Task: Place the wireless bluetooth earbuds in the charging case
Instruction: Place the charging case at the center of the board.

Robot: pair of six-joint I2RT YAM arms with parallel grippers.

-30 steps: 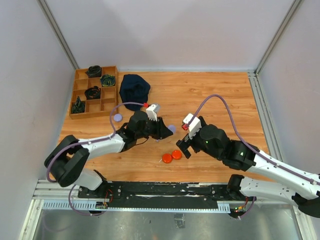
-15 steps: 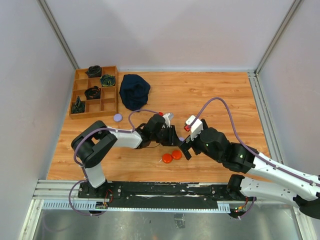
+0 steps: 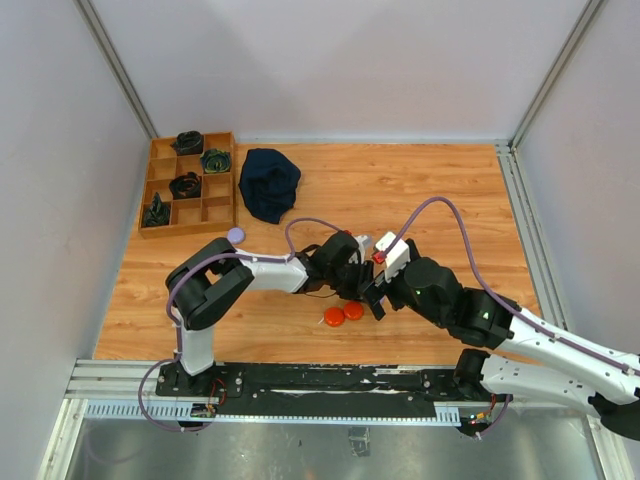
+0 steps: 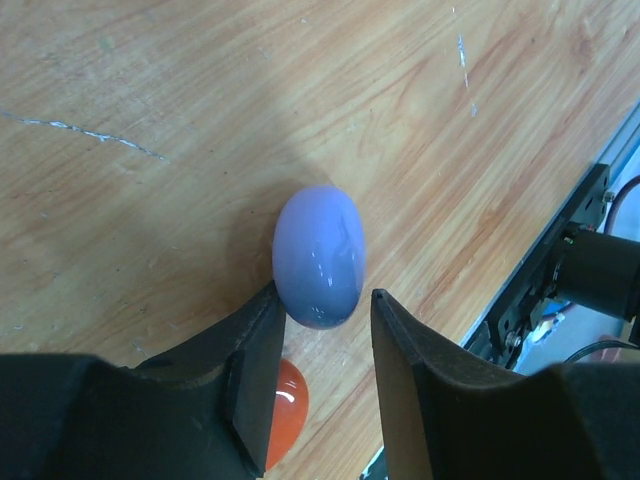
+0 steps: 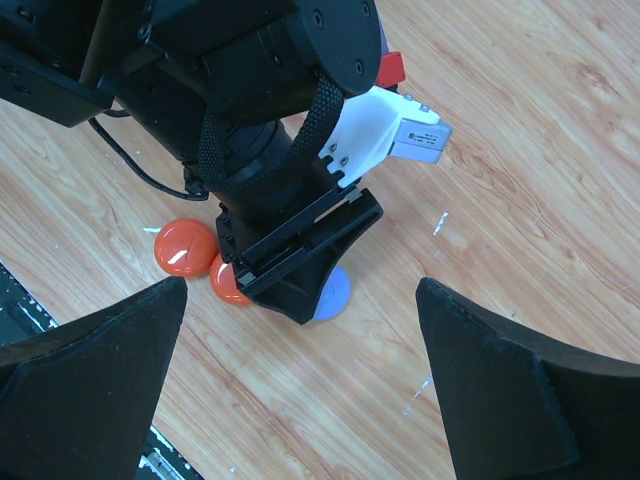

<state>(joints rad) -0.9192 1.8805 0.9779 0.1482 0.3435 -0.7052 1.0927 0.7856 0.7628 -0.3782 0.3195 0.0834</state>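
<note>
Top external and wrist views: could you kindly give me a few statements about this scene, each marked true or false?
1. The glossy lavender rounded plastic piece lies on the wooden table at the tips of the left gripper. True.
2. The right gripper is shut on an orange disc. False: it is wide open and holds nothing.
3. Two glossy orange-red round discs lie side by side on the table. True.
4. The dark blue cloth sits inside the wooden compartment tray. False: it lies on the table beside the tray.
</note>
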